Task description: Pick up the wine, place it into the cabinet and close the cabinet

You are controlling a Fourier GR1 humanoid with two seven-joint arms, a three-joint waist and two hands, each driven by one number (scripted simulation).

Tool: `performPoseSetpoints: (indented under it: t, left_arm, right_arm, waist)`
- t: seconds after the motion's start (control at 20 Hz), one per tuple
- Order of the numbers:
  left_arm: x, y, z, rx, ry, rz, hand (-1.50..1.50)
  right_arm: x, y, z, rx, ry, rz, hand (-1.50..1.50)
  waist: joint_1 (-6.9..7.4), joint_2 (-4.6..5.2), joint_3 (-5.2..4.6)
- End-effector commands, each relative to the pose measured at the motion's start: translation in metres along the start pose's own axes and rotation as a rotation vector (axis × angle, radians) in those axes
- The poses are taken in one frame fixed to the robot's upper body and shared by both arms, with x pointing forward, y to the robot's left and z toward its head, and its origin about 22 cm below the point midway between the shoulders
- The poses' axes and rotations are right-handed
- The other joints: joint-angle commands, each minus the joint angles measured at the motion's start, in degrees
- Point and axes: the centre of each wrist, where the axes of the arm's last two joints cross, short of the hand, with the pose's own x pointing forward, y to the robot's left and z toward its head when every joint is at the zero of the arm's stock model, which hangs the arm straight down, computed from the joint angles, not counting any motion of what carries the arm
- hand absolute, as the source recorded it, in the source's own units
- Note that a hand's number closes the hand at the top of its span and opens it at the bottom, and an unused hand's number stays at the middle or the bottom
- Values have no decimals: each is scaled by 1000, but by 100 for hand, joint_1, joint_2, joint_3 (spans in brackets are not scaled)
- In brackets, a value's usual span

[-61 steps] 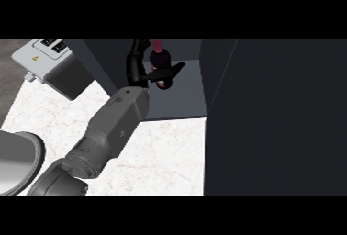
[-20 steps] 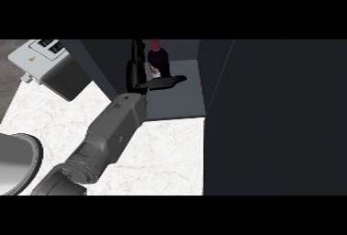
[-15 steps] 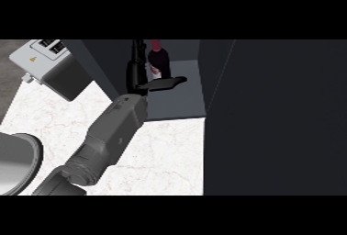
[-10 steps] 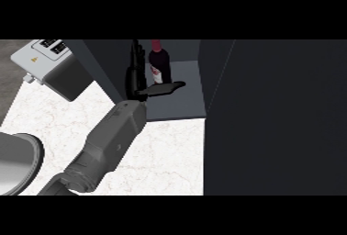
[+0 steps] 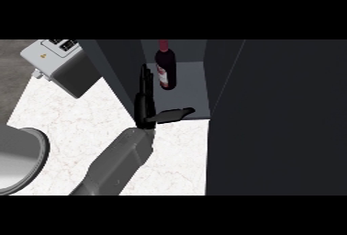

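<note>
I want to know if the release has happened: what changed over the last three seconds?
The left hand let go of the wine bottle, straightened its fingers and drew back toward the front edge of the cabinet. The bottle now stands alone inside. The toaster stayed put.

Wine (image 5: 165, 64) stood upright inside the open cabinet (image 5: 190, 89), near its back, label facing the view. Left hand (image 5: 144, 103) was at the cabinet's left wall, just beside the wine but apart from it. Fingers (image 5: 146, 78) were straight, pointing into the cabinet; thumb (image 5: 175, 114) stuck out to the right over the cabinet's front edge. The hand held nothing. Grey forearm (image 5: 119, 165) ran in from the lower edge across the white marble table (image 5: 68, 119). Dark door (image 5: 278, 119) filled the view's right side. Toaster (image 5: 58, 64) sat on the table at upper left. Round grey object (image 5: 20, 158) was cut off by the left edge.
</note>
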Motion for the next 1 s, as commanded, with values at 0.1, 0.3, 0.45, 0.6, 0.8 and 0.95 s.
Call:
performPoseSetpoints:
  t: [0.1, 0.3, 0.45, 0.6, 0.8, 0.95]
  left_arm:
    - [22, -33, 44, -13, -14, -15, -150]
    - [27, -38, 76, -47, -23, -8, -150]
    - [38, -43, 105, -22, -39, 19, -150]
    - [46, -40, 122, -35, -48, 64, -150]
    - [72, -23, 141, -12, -49, 87, -150]
    - [74, -24, 132, 20, -45, 38, -150]
  right_arm:
    - [15, 17, 15, -37, -33, 7, -150]
    - [15, 12, 17, -52, -16, 25, -150]
    - [16, 3, 10, -39, -22, 29, -150]
    - [28, 7, 27, -45, -22, 17, -150]
    - [21, -2, 15, -41, -41, 30, -150]
    - [14, 9, 19, -46, -49, 16, -150]
  waist:
    - [140, -11, -1]
    - [179, -9, 1]
    - [170, -2, 1]
    - [180, -11, 1]
    - [234, -9, 2]
    - [195, 5, 1]
